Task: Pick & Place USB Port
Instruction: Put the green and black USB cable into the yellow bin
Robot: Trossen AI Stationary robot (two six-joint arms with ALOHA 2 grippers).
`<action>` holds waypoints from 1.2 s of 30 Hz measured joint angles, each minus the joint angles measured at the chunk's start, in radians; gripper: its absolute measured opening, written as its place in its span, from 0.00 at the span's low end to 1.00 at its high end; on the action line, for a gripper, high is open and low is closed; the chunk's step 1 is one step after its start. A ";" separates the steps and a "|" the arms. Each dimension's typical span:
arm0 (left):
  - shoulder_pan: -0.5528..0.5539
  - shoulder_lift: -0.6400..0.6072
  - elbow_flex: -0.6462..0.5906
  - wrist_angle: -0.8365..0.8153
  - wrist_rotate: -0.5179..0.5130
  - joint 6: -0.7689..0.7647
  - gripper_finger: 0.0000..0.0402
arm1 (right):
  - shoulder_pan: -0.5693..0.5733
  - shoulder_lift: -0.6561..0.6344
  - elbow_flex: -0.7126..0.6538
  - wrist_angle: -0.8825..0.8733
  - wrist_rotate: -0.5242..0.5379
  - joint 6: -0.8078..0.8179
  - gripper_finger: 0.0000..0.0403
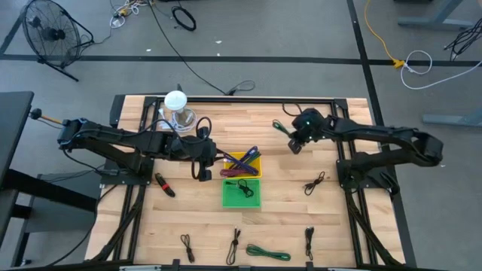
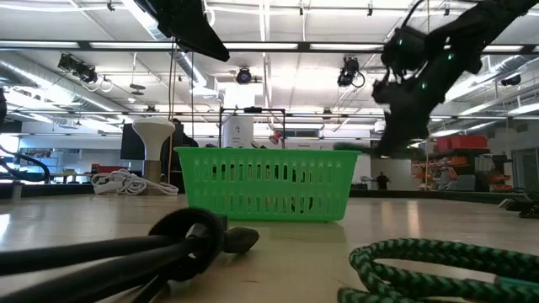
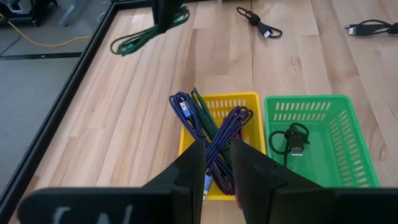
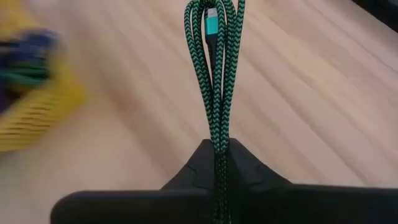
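A yellow basket (image 1: 242, 162) (image 3: 219, 140) holds purple, blue and green braided cables (image 3: 214, 134). Beside it, a green basket (image 1: 241, 193) (image 3: 317, 140) (image 2: 265, 185) holds one black USB cable (image 3: 292, 140). My left gripper (image 1: 203, 167) (image 3: 217, 158) hovers at the yellow basket's left side, its fingers a little apart, and the cables show through the gap. My right gripper (image 1: 295, 141) (image 4: 217, 155) is raised over the table's far right part, shut on a coiled green braided cable (image 1: 281, 126) (image 4: 214, 62). My right gripper pinches the coiled green cable between its two fingers, with several strands (image 4: 217, 134) bundled together. The loop end and a teal connector (image 4: 212, 22) stick out past the fingertips. The cable is lifted clear of the table.
Loose cables lie on the wood: a black one (image 1: 315, 183) at the right, a green one (image 1: 267, 254) and black ones (image 1: 186, 246) (image 1: 235, 246) (image 1: 309, 241) along the near edge. A red-and-black piece (image 1: 164, 184) lies left. A white-topped object (image 1: 175, 107) stands at the far left.
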 joint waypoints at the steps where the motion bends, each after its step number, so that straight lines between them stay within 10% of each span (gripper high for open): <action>1: 0.000 0.000 0.000 0.000 0.000 0.000 0.21 | 0.029 -0.013 0.007 0.005 -0.004 0.015 0.02; 19: 0.000 0.000 0.000 0.042 0.000 -0.001 0.21 | 0.516 -0.041 0.046 0.273 0.192 0.151 0.02; 36: 0.000 0.000 0.000 0.065 0.000 0.018 0.21 | 0.576 0.160 0.047 0.531 0.255 0.106 0.02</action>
